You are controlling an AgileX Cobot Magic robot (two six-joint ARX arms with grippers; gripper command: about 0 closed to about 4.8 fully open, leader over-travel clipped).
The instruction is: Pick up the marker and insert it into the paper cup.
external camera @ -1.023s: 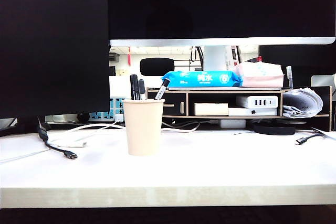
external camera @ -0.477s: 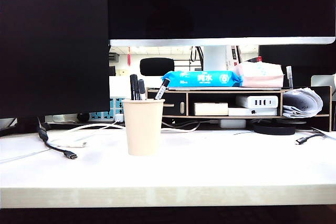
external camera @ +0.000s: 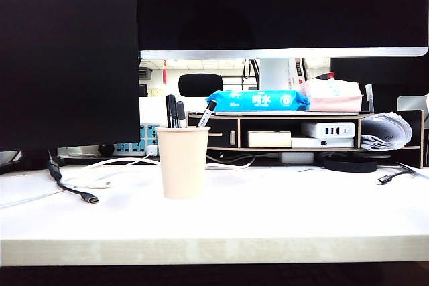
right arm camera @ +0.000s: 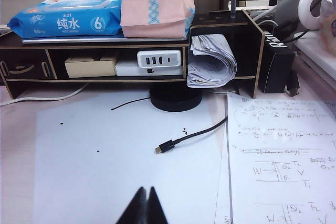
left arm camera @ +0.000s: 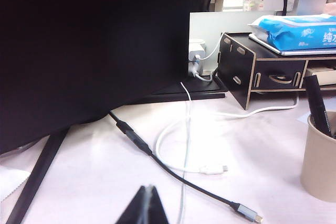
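One plain cream-beige paper cup (external camera: 183, 161) stands upright on the white tabletop (external camera: 268, 212), left of the middle in the exterior view. Three pens rise out of its mouth: the long slim all-black marker (external camera: 171, 111) stands upright at about 11 o'clock of the rim, a pen with a black cap and grey barrel (external camera: 181, 114) is just beside it, and a black-tipped pen with a white band (external camera: 207, 113) leans toward 1 o'clock. The marker is thus already in the cup.

At 9 o'clock from the cup lie two cables, one black USB cable (external camera: 72, 189) and one white cable (external camera: 100, 183). At 1 o'clock, behind the cup, stands one dark wooden desk shelf (external camera: 295, 132) bearing one blue pack of wipes (external camera: 258, 100).

Neither gripper shows in the exterior view. The left gripper (left arm camera: 146, 205) hangs over the two cables, clenched with nothing between its fingers. The right gripper (right arm camera: 146, 205) hangs over a white sheet (right arm camera: 126, 166), likewise clenched and empty, near one black cable end (right arm camera: 181, 140).
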